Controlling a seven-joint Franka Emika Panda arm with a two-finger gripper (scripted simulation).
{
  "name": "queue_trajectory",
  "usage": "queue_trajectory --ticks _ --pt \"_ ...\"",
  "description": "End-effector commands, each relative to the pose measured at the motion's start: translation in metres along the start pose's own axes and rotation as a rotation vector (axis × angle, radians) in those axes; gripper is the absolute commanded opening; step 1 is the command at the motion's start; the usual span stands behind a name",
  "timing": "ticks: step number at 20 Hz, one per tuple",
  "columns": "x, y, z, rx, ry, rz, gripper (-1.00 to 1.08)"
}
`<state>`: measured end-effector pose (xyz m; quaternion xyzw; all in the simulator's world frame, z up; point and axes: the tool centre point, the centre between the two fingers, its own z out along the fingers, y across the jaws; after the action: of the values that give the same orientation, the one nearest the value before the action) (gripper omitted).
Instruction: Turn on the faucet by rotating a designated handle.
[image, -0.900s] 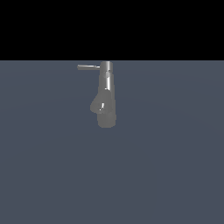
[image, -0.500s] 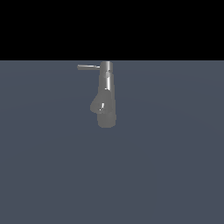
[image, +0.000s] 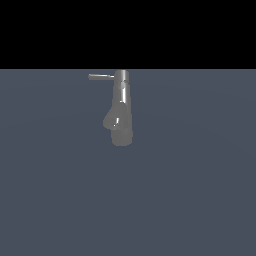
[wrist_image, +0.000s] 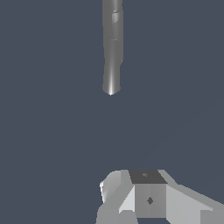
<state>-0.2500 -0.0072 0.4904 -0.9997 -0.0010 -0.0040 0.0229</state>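
faucet: top blends into the black band in the exterior view; upper part cut off by the wrist view's edge.
handle: not told apart from the body in the wrist view.
gripper: cut off by the wrist view's edge; fingertips unseen, opening impossible to tell; outside the exterior view.

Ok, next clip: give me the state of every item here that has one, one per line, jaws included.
faucet: upright on the grey surface, nothing touching it.
handle: sticks out level from the faucet's top toward the exterior view's left, untouched.
gripper: absent from the exterior view; in the wrist view it sits apart from the grey metal part, holding nothing; whether its jaws are open or shut cannot be told.
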Motion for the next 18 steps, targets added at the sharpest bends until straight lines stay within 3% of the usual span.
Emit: queue_trajectory --ticks 1,9,18 --pt "0.005 -0.001 -0.001 0.007 -0.002 0.015 -1.00" --pt "0.037 -0.004 -0.003 0.050 -0.017 0.122 -1.00" --pt "0.101 -0.011 0.001 0.109 -0.055 0.338 -1.00"
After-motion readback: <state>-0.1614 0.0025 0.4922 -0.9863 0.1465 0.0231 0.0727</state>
